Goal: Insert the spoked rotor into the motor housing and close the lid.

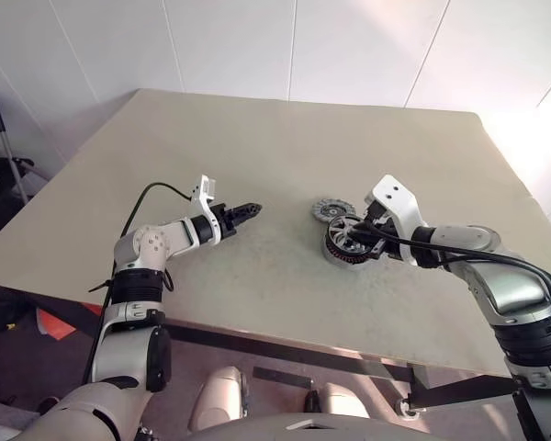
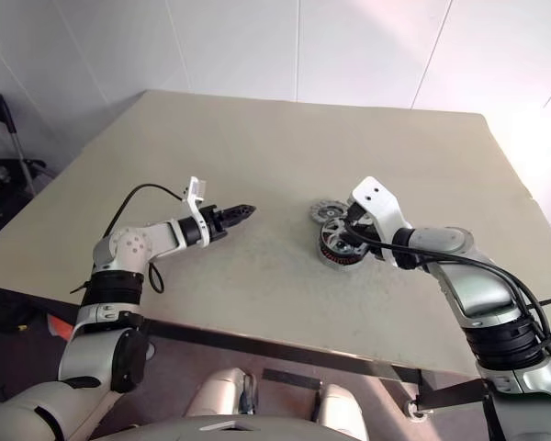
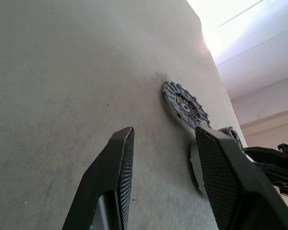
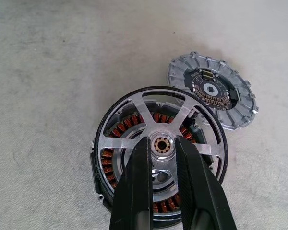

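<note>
Now right gripper (image 4: 162,158) jaws pinch spoked rotor (image 4: 159,143) hub.

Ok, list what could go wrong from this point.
1. The spoked rotor sits tilted over the motor housing; letting go now might leave it unseated or jammed.
2. The right gripper pinches only near the hub, so the rotor could slip or twist.
3. The lid lies close beside the housing and could get knocked as the gripper withdraws.
</note>
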Available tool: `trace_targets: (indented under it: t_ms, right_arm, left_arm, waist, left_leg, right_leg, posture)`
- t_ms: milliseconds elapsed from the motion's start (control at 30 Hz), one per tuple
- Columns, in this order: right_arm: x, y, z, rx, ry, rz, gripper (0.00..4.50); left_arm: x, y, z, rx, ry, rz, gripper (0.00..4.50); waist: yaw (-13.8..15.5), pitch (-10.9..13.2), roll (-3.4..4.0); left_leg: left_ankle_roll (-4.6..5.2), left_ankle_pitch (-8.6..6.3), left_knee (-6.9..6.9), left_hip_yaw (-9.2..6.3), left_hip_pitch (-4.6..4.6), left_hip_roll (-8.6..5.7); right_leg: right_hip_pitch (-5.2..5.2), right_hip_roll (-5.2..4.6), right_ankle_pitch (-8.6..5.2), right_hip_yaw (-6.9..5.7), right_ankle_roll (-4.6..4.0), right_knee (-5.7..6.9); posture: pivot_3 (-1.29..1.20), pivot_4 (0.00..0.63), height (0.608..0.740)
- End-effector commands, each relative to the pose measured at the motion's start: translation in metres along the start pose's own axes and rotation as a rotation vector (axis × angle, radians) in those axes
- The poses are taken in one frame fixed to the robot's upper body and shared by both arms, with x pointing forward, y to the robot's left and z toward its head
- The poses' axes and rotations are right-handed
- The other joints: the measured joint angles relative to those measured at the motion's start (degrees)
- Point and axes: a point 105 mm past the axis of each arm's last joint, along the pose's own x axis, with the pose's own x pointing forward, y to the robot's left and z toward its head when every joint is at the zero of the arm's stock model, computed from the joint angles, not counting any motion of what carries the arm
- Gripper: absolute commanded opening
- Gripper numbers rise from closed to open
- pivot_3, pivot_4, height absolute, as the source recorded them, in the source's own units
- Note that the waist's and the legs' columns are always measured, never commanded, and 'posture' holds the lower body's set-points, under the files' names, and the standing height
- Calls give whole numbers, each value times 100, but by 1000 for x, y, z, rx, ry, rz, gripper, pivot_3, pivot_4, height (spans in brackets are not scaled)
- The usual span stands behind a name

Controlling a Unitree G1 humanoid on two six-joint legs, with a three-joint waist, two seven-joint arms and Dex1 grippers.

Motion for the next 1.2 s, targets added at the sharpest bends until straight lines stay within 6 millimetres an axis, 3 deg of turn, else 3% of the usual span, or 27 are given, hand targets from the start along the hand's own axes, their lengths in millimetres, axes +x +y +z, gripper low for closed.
trace_targets:
  t_ms: [33, 533, 900, 1200]
  right_arm:
    - [-10, -5, 17, -49, -51, -30, 357]
    - [-8, 1, 4, -47, -6, -13, 357]
    - [-13, -1, 15, -106, -16, -26, 357]
    - [-12, 3, 12, -122, 1, -9, 357]
  left_arm:
    - [0, -5, 8, 28, -27, -12, 2133]
    - [-1, -3, 9, 28, -28, -5, 2133]
    - [0, -2, 9, 28, -28, -3, 2133]
    - [0, -1, 9, 27, -31, 0, 2133]
  waist:
    - [-1, 0, 0]
    - [1, 0, 0]
    - [1, 0, 0]
    - [2, 0, 0]
  left_leg:
    - [0, 0, 0, 0, 0, 0]
    - [0, 0, 0, 0, 1, 0]
    - [0, 0, 0, 0, 0, 0]
    - [0, 0, 1, 0, 0, 0]
  right_leg:
    - [0, 0, 0, 0, 0, 0]
    - [0, 0, 0, 0, 0, 1]
    - [0, 0, 0, 0, 0, 1]
    - [1, 0, 0, 0, 0, 1]
  posture:
    - [0, 0, 740]
    - [0, 0, 740]
    - [0, 0, 740]
    - [0, 0, 740]
